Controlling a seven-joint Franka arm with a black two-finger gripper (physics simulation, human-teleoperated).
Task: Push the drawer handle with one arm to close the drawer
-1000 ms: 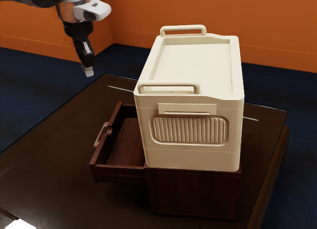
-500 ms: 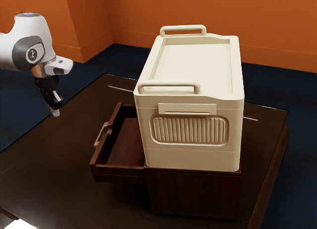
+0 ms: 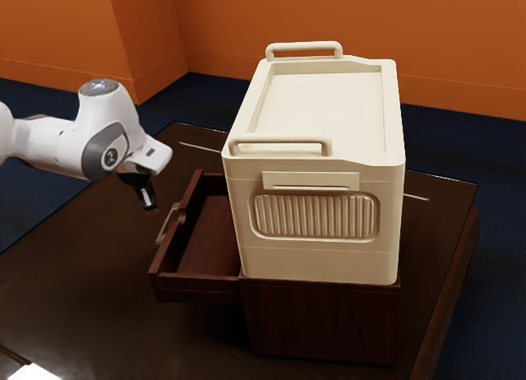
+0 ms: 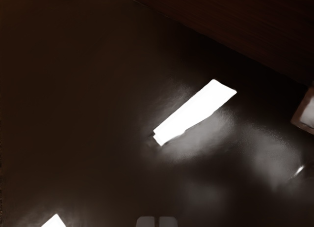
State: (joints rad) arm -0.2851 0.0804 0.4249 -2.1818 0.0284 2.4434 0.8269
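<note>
Lowering the black two-finger gripper [image 3: 153, 209], fingertips together, outside the slim brownish bar handle [image 3: 165, 224] should come first; then press mid-bar, slowly and squarely, sending the open dark-red wooden drawer [image 3: 197, 289], left of centre in the exterior view, towards that view's right

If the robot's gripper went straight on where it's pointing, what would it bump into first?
Probably the tabletop: the gripper points mostly downward, near the drawer handle. Depth is hard to judge, though.
</note>
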